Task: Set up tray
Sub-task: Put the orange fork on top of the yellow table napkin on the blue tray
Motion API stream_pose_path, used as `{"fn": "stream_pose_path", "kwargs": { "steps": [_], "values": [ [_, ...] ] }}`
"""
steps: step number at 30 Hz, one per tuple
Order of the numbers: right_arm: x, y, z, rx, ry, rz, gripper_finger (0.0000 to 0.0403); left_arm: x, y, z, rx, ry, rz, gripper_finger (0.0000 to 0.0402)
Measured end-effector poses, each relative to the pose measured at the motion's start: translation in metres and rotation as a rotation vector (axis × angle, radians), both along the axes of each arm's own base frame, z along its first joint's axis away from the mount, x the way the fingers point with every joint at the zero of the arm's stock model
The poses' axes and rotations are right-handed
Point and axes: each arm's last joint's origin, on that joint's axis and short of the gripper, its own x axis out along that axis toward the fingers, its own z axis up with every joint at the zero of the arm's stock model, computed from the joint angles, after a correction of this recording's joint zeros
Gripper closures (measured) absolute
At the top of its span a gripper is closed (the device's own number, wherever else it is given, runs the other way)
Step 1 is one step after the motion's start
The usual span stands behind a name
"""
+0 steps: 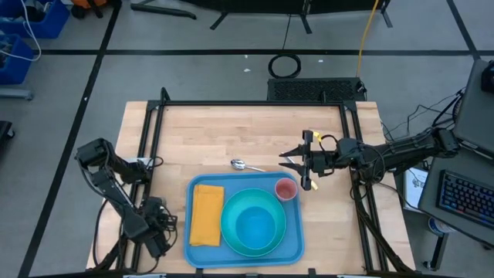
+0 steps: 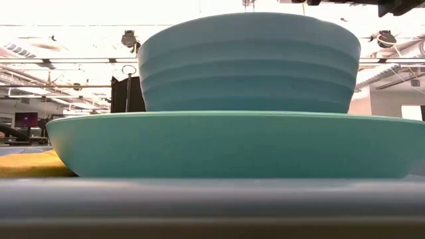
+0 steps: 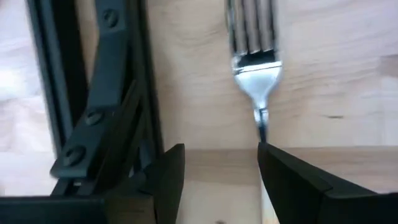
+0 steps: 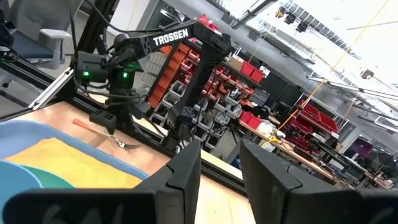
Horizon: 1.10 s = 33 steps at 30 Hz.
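The blue tray (image 1: 293,247) lies at the table's near middle. On it are a yellow napkin (image 1: 206,215), a turquoise plate (image 1: 231,235) with a bowl (image 1: 258,224) on top, and a pink cup (image 1: 285,189) at its far right corner. A spoon (image 1: 239,164) lies on the table beyond the tray. A fork (image 3: 255,62) lies left of the tray, tines pointing away from my left gripper (image 3: 214,177), which is open low over its handle end. My right gripper (image 1: 292,164) is open and empty, in the air beyond the cup. My left gripper stands open with one fingertip (image 3: 273,162) right at the fork's neck (image 3: 261,127); the finger leaves the handle in view beside it, and I cannot tell whether it touches the fork. The fork lies flat on the table.
A black frame rail (image 3: 93,93) runs beside the fork on the table's left. Frame rails (image 1: 351,139) also border the far and right sides. The low view is filled by the plate (image 2: 212,143) and bowl (image 2: 246,63). Bare wood lies beyond the tray.
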Motion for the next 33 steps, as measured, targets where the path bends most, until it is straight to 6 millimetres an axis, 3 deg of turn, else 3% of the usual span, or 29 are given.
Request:
{"fn": "stream_pose_path", "kwargs": {
  "steps": [8,23,33],
  "values": [
    [0.0,0.0,0.0,0.0,-0.001,0.0,0.03,0.011,0.004,-0.002,0.033,-0.095,-0.008,0.0195],
    [0.0,0.0,-0.001,0.014,0.007,0.002,0.03,0.015,0.004,-0.003,0.008,-0.078,0.014,0.0195],
    [0.0,0.0,-0.001,0.014,0.008,0.002,0.03,0.016,0.003,-0.017,0.051,-0.047,-0.02,0.0195]
  ]
}}
